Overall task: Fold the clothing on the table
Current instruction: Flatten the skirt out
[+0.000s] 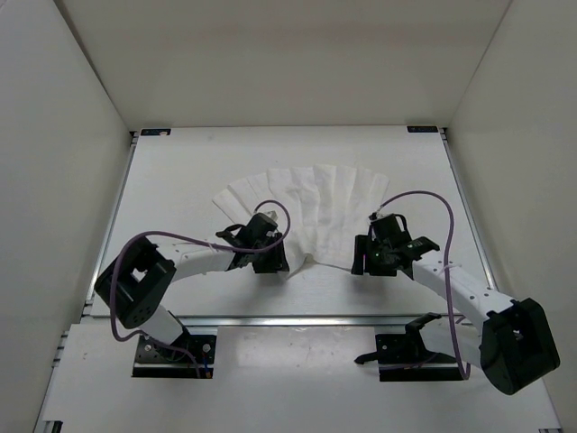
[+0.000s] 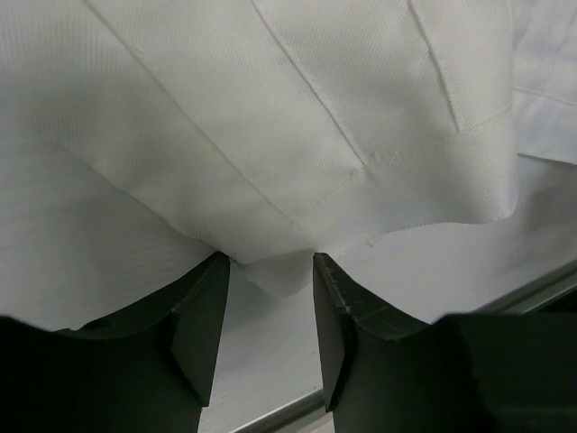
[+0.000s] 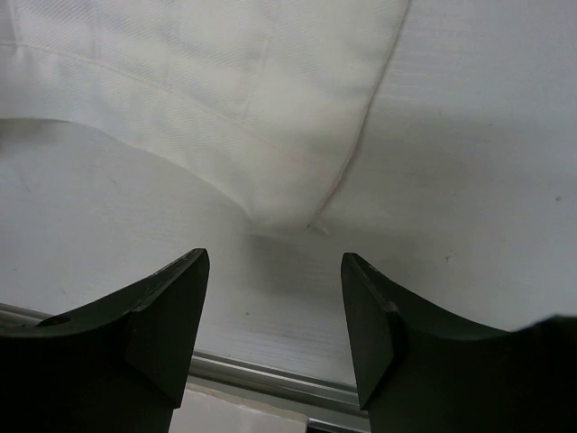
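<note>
The clothing (image 1: pixel 315 207) is a thin white garment fanned out in pleat-like folds across the middle of the table (image 1: pixel 180 180). My left gripper (image 1: pixel 269 263) hangs over its near left corner. In the left wrist view the gripper (image 2: pixel 270 262) is open, and a small corner of the clothing (image 2: pixel 270 135) dips between the fingertips without being pinched. My right gripper (image 1: pixel 365 262) is at the near right corner. It stands open (image 3: pixel 275 257) just short of the clothing's corner (image 3: pixel 225 108), with bare table between its fingers (image 3: pixel 176 307).
A metal rail (image 1: pixel 297 318) runs along the table's near edge, just to the near side of both grippers, and also shows as the rail (image 3: pixel 270 374) in the right wrist view. Plain white walls enclose the left, right and far sides. Purple cables loop over both arms.
</note>
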You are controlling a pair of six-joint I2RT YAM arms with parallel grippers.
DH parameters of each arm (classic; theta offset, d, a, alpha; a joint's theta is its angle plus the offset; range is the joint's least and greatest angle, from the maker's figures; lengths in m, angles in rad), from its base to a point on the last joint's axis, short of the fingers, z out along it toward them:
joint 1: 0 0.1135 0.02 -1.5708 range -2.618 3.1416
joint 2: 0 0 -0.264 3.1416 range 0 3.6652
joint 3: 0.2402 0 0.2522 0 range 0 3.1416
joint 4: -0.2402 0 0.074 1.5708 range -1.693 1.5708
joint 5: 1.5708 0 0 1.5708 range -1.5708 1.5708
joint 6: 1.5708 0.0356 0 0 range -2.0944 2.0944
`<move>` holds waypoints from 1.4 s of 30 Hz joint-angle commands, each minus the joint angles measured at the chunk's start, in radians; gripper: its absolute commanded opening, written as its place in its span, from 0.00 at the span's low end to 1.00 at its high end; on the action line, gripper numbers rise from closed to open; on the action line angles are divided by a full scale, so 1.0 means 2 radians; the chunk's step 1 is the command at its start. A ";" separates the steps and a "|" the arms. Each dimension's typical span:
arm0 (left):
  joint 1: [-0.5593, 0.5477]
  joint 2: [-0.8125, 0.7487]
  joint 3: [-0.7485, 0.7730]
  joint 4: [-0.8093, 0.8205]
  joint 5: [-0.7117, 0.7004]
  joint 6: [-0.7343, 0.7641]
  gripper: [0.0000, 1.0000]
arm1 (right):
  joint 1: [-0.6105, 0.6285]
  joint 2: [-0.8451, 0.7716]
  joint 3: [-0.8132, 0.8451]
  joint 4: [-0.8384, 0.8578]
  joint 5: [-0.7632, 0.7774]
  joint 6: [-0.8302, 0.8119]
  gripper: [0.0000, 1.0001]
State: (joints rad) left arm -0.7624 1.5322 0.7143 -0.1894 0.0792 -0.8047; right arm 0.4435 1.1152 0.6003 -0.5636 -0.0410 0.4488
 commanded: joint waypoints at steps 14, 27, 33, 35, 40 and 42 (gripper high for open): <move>0.004 0.104 0.102 -0.222 -0.171 0.120 0.30 | -0.028 -0.006 -0.035 0.062 -0.006 -0.017 0.58; 0.023 0.071 0.045 -0.185 -0.162 0.145 0.00 | -0.032 0.074 -0.034 0.125 0.012 -0.007 0.39; 0.042 0.021 0.003 -0.174 -0.151 0.164 0.00 | -0.020 0.074 -0.007 0.096 0.019 -0.010 0.00; 0.048 -0.004 -0.004 -0.171 -0.143 0.165 0.00 | -0.015 0.056 0.009 0.076 0.017 -0.023 0.00; 0.070 -0.071 0.058 -0.218 -0.137 0.185 0.00 | -0.023 0.005 0.077 0.026 0.004 -0.070 0.00; 0.099 -0.064 0.112 -0.227 -0.136 0.212 0.00 | -0.042 0.021 0.116 0.040 -0.005 -0.092 0.00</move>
State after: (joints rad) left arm -0.6498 1.4441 0.8028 -0.5285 -0.1341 -0.4808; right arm 0.4129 1.1656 0.7238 -0.4774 -0.1036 0.3637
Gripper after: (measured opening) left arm 0.023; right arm 0.056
